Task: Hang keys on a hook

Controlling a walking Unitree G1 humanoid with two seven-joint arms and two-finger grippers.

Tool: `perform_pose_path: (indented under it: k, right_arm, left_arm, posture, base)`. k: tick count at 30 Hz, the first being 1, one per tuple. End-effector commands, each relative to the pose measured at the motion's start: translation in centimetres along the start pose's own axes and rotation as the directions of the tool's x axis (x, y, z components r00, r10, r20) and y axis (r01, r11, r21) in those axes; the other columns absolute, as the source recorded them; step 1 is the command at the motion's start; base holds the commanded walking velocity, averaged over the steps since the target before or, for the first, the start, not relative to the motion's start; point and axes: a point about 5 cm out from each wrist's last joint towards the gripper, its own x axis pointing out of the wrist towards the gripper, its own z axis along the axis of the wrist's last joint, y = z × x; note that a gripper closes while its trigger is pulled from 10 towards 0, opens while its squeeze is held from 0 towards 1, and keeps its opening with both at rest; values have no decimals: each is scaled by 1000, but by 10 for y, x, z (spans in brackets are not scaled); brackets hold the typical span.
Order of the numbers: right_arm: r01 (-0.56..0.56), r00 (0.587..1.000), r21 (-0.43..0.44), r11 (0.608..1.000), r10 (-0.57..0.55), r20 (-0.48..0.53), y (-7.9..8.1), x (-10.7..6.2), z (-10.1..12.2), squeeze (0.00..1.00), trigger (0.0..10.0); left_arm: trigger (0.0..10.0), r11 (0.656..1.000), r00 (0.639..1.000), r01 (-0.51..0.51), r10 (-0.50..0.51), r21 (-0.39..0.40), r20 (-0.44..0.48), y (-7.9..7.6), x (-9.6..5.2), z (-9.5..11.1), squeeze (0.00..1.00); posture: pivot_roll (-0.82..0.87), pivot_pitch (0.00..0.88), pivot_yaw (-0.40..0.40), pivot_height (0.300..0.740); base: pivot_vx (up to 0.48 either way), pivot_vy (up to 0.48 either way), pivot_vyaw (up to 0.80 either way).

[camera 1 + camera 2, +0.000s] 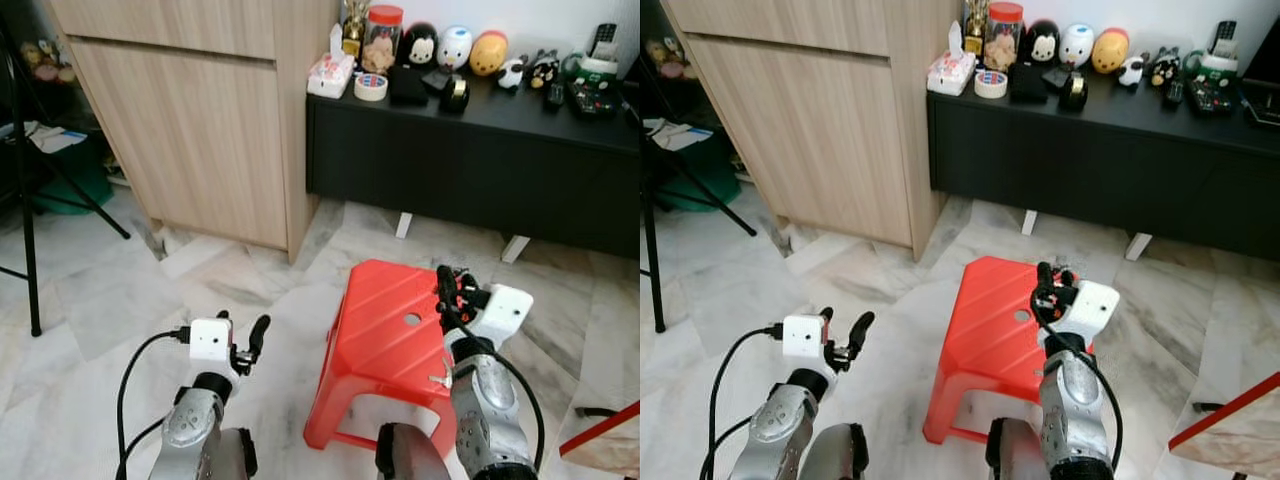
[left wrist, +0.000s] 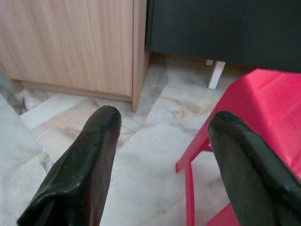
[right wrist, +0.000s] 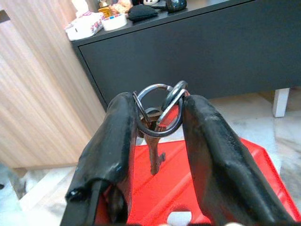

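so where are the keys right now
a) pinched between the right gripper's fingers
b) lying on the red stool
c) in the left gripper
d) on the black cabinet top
a: the right wrist view shows the keys and their rings clamped in the right gripper, above the red stool; the left gripper is open and holds nothing.

Home living room, marble floor point(image 1: 250, 300), wooden cabinet point(image 1: 200, 120), toy-topped sideboard point(image 1: 480, 150)

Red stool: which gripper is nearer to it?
Right. The right gripper, shut on keys, hangs over the red stool; the left gripper is open over floor beside it.
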Motion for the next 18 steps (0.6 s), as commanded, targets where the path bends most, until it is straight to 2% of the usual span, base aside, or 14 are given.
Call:
perform_pose_path:
  k: [1,6,18]
  right_arm:
    - [31,999,11,999,-31,19,-5,-1,4,0,10000]
    - [61,997,-24,998,-60,39,-7,-4,4,0,10000]
    - [61,998,-21,998,-60,30,-6,-4,2,0,10000]
  left_arm:
    - [10000,1000,1000,1,-1,6,3,-1,1,0,0]
    - [10000,1000,1000,5,-5,5,6,-2,1,0,0]
    - [10000,1000,1000,4,-5,6,5,-2,2,-1,0]
  posture:
    - [40,39,-66,589]
    - [38,38,-65,618]
    - [41,32,-66,698]
  base:
    - [0,0,0]
    - [0,0,0]
    - [0,0,0]
